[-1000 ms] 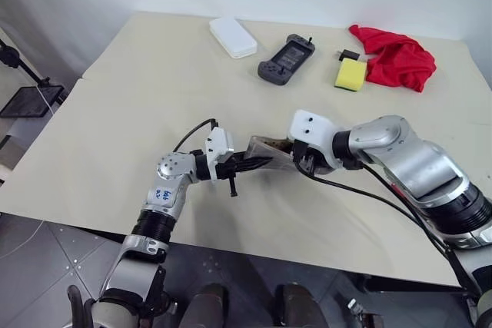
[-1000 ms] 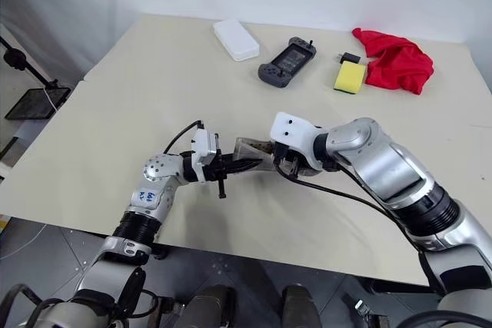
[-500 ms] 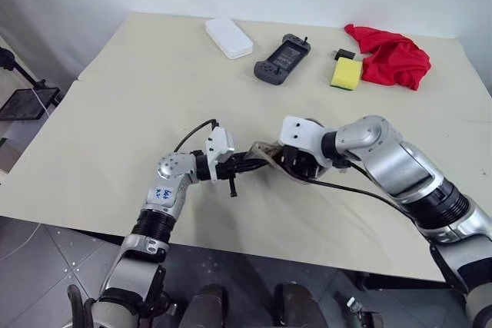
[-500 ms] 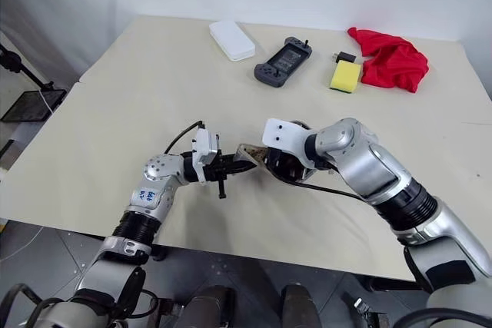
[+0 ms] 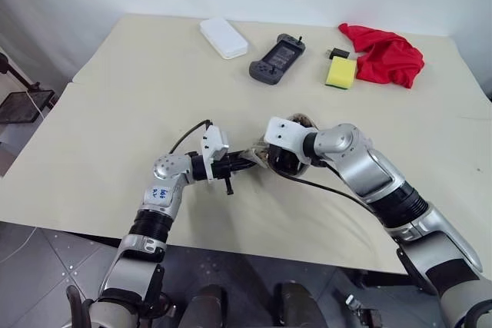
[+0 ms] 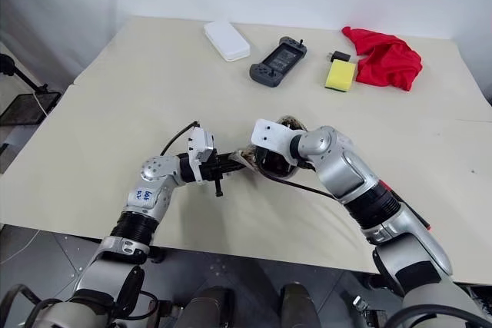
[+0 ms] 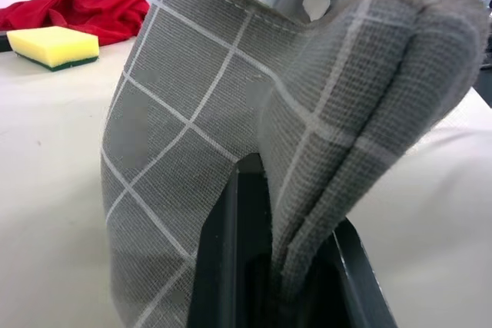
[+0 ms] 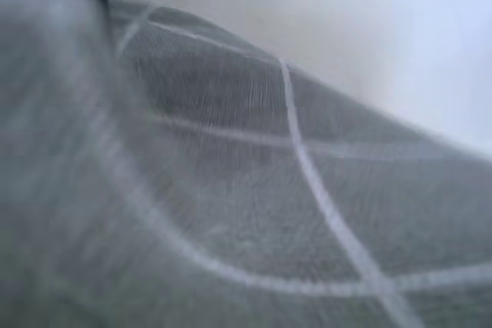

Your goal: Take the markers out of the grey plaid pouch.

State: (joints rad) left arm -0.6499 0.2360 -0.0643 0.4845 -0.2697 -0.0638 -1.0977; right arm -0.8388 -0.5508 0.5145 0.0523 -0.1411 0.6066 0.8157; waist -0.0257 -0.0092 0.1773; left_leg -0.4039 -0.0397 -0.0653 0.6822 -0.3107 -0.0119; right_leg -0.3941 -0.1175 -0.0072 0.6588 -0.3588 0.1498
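As L gripper (image 7: 265, 282) clamps pouch (image 7: 231, 136) edge | R gripper at its mouth, state unclear

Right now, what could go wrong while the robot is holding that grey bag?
The left gripper pinches just a folded edge of the grey plaid pouch, so the fabric might slip free if the right gripper tugs. The right gripper is pressed close against the pouch, so it might grab fabric rather than a marker. The pouch looks crumpled between both grippers, which could hide its opening.
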